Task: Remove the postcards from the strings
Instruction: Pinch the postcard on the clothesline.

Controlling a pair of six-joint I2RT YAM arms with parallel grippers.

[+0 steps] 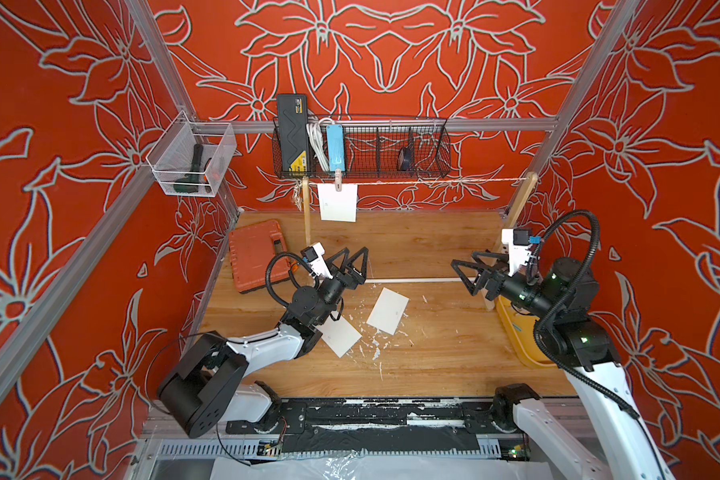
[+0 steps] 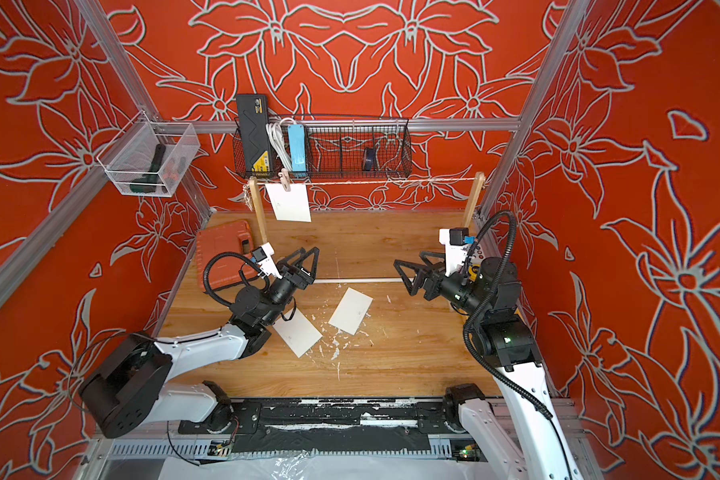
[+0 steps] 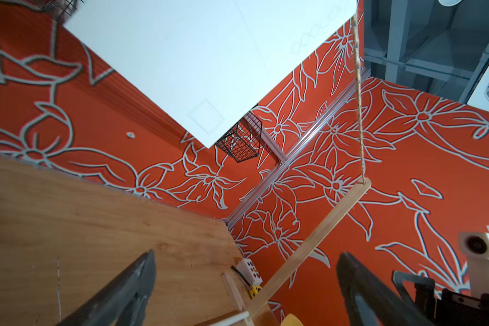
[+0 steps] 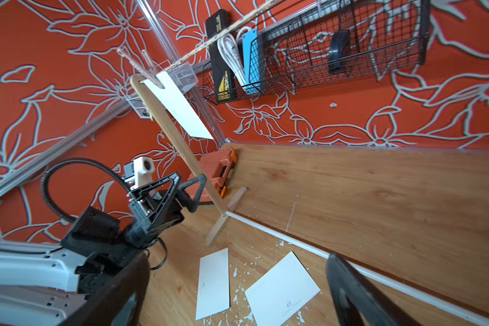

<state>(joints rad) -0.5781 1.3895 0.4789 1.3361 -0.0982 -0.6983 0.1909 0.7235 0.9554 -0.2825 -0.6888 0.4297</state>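
Postcards: one hanging card (image 1: 337, 202) is on the string (image 1: 433, 181), pinned at its top edge by a clothespeg (image 1: 339, 179), just beside the left upright (image 1: 307, 216). It sits above and ahead of the left gripper (image 1: 356, 251) fingertips, well apart. In the left wrist view its face (image 3: 209, 56) looms large across the top, well above the spread fingers.

Loose card A (image 1: 387, 311) and loose card B (image 1: 339, 336) lie flat on the table (image 1: 433, 357), below and behind the left fingertips. B is partly under that arm's wrist. A is below the right gripper (image 1: 461, 276) fingertips and behind them, off to their left. I count those two as done.

Both grippers have fingers wide apart with nothing between them. The right fingertips point across the white base rod (image 1: 412, 281) toward the left ones.

Handling, my read:
- The card is thin, stiff and very light, with smooth faces, so it will likely slip under a weak pinch and crease if bent hard.
- Take the free bottom edge or lower corner, one pad on each face, clear of the peg.
- Pull straight down in the card's plane. A sideways tug would swing the string.
- The stand looks light, so a hard pull may tip it. The right fingers could squeeze the peg tails instead, or steady the right upright (image 1: 520, 208).
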